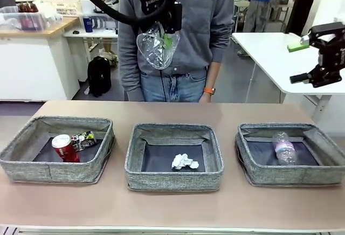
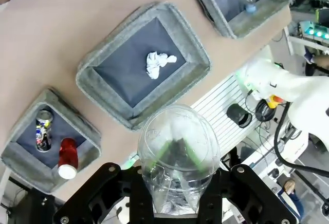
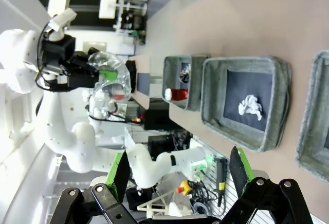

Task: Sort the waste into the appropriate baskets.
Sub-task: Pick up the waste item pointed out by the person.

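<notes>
My left gripper (image 1: 161,42) hangs high above the middle basket (image 1: 172,181), shut on a clear plastic cup (image 1: 155,49). In the left wrist view the cup (image 2: 177,126) sits between the green pads, mouth toward the table. The middle basket (image 2: 90,75) holds a crumpled white paper ball (image 1: 184,162). A red can (image 1: 64,147) and a crushed dark can (image 1: 83,139) lie in the left basket (image 1: 54,166). A clear bottle (image 1: 284,147) lies in the right basket (image 1: 291,174). My right gripper (image 1: 323,57) is raised at the far right, open and holding nothing (image 3: 181,170).
A person in a grey top (image 1: 210,25) stands at the far edge behind the middle basket. A white table (image 1: 275,52) stands back right, near my right gripper. Bare tabletop (image 1: 172,208) runs along the near edge in front of the baskets.
</notes>
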You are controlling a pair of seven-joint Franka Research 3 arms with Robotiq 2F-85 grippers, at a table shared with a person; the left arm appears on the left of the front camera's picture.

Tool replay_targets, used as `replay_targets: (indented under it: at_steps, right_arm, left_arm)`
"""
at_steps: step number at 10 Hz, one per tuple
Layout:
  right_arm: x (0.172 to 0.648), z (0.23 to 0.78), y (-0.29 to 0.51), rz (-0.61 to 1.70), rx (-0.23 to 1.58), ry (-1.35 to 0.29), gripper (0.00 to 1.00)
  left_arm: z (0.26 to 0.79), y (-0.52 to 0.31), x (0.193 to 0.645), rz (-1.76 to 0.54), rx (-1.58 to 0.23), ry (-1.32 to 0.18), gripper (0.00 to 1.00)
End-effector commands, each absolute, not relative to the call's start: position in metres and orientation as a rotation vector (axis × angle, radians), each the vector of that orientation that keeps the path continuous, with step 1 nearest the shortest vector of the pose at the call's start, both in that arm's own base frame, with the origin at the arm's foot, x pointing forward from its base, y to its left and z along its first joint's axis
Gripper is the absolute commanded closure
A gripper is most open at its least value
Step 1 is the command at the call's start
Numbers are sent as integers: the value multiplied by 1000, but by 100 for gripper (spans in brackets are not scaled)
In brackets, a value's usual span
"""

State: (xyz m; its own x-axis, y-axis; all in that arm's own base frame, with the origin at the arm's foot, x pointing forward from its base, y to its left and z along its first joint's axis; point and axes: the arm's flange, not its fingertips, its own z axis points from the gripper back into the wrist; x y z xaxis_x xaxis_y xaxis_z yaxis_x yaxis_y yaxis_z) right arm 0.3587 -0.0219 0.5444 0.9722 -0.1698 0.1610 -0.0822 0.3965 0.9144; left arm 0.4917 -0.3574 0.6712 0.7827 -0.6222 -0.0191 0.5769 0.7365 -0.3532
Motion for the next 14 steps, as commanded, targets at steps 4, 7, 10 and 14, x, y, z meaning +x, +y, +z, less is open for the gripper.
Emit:
replay_targets:
  at_steps: [4,7,10,14]
  right_arm:
    - [360,549,-22,-78,1158,-231,0]
    - [360,549,-22,-78,1158,-231,0]
    - [360,549,-22,-78,1158,-231,0]
    - [360,549,-22,-78,1158,-231,0]
  left_arm:
    - [671,-374,379,-424,-55,185,93]
    - [645,-358,362,-347,-103,132,93]
    - [652,-360,372,-355,-187,160,93]
    - [694,-359,394,-300,-215,285,93]
